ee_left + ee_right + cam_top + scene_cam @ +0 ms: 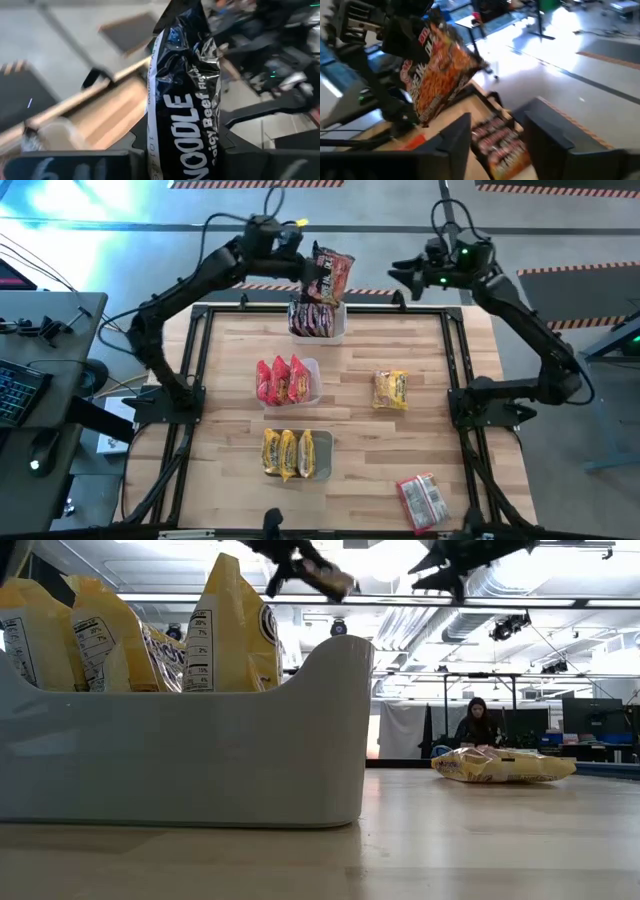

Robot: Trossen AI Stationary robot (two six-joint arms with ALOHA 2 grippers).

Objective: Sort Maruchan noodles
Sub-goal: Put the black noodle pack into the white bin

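Hands first: our left hand (312, 268) is clamped on a crinkly dark maroon noodle packet (330, 276), hanging over the far clear plastic tub (318, 320) of maroon packets. Our right hand (400, 275) sits nearby, fingers spread, holding nothing. Loose yellow packet (391, 390) and red packet (421, 500) lie on the wooden tabletop (400, 340).

Three tubs (318, 323) of packets (287, 381) in a mid-table column (two loose packets (391, 390) to the right).
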